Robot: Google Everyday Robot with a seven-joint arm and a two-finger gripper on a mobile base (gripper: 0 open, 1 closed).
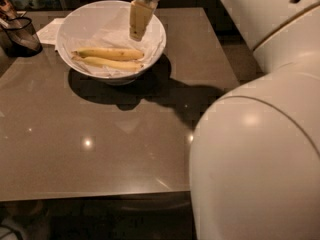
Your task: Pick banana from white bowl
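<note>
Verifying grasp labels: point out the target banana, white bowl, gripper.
banana (107, 53): camera view, mid-length of the greener, farther one.
white bowl (82, 21): camera view, bare inner wall, left side.
gripper (136, 34): camera view, lower tip, over the bowl's right interior.

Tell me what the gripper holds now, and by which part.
Nothing is held. The gripper hangs over the white bowl; the banana and the paler banana lie in it, untouched.

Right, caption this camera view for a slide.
Gripper hovers over the white bowl, which holds the greenish banana and a paler banana.
</note>
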